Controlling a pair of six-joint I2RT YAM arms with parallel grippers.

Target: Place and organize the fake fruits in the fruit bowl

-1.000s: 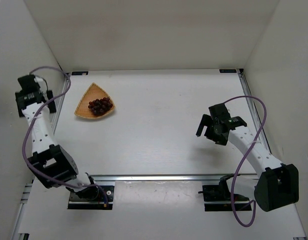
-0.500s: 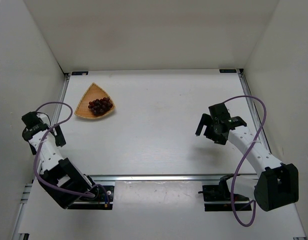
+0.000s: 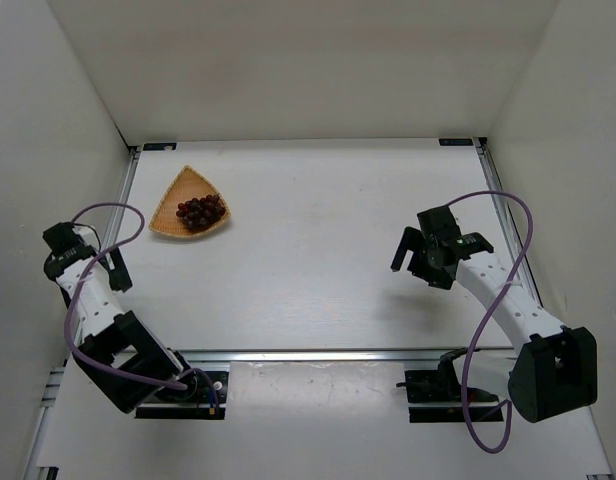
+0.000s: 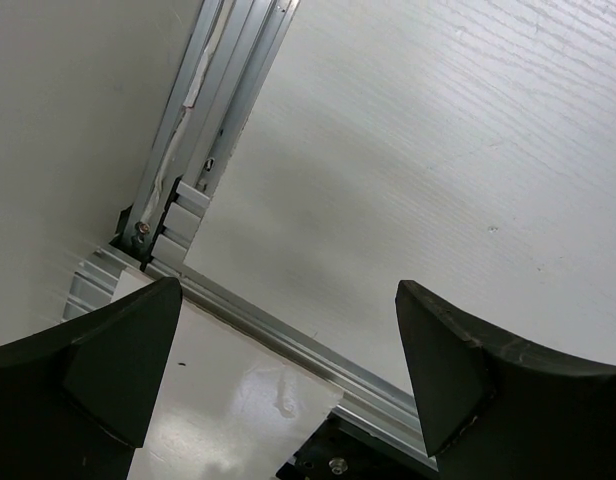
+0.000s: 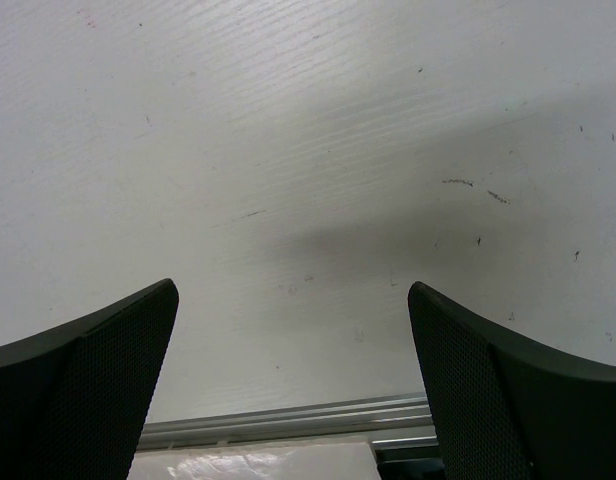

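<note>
Over a matte white table [image 3: 318, 250] boxed by white walls [image 3: 288, 70], grapes [image 3: 200, 210] lying in the bowl [image 3: 171, 222] at far left, left gripper [image 4: 288, 292] and right gripper [image 5: 292, 290] both spread apart, clasping nothing.

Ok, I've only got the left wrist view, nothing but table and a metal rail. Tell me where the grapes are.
Observer: The grapes already lie in the basket, at the far left of the table.
Operator: Place the basket against my left pincer.
Observer: It lies farther back than that pincer and a little to its right.
Operator: Now report the right pincer.
Observer: It hangs open over bare table on the right side, holding nothing.
</note>
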